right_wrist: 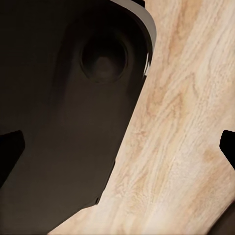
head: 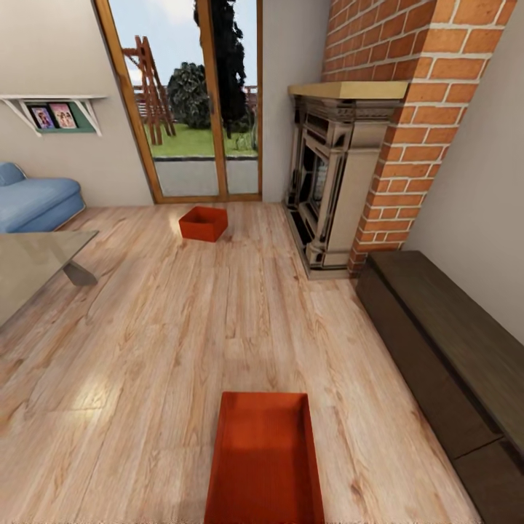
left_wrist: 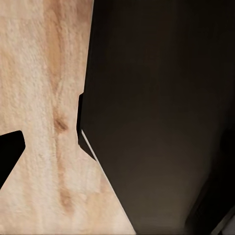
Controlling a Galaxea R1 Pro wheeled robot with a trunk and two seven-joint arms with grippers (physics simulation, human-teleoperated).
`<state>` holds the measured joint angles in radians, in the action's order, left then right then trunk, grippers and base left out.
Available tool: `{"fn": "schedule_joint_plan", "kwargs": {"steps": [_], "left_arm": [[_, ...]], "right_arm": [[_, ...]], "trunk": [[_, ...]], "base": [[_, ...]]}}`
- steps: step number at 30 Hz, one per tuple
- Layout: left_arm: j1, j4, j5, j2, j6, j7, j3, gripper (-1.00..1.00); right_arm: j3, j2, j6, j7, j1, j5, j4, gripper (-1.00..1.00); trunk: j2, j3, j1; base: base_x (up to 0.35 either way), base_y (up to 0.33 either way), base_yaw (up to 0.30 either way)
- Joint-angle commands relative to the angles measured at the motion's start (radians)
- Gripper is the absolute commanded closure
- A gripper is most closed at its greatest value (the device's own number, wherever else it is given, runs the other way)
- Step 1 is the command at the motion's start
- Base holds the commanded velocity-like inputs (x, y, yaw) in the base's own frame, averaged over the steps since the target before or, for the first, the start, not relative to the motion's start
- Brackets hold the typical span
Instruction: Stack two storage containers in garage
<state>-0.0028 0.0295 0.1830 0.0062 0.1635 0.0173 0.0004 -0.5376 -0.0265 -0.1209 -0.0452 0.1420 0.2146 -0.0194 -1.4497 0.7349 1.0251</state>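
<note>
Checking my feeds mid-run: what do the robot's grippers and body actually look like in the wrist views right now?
Very little shows. The right gripper's fingertips are plain black wedges at the frame edges; one left fingertip looks the same. Beside them looms the robot's dark body, matte black-brown with a thin white trim line and a round recess. No cables or markings visible.

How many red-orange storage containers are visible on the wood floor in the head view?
2. One storage container lies close to the robot at the bottom centre; the other container sits farther away, near the glass doors.
</note>
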Motion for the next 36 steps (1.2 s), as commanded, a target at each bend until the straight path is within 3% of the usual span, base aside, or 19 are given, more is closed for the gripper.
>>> {"fn": "schedule_joint_plan", "kwargs": {"steps": [1,36], "left_arm": [[0.0,0.0,0.004,0.0,0.003,0.001,-0.001,-1.0],[0.0,0.0,0.005,0.0,0.003,0.001,-0.001,-1.0]], "right_arm": [[-0.009,0.0,-0.005,-0.001,0.001,0.009,-0.002,-1.0],[-0.008,0.002,-0.005,-0.001,0.001,0.009,-0.002,-1.0]], "trunk": [[0.0,0.002,0.0],[0.0,0.057,0.0]], "base": [[0.0,0.0,0.0],[0.0,0.0,0.0]]}}
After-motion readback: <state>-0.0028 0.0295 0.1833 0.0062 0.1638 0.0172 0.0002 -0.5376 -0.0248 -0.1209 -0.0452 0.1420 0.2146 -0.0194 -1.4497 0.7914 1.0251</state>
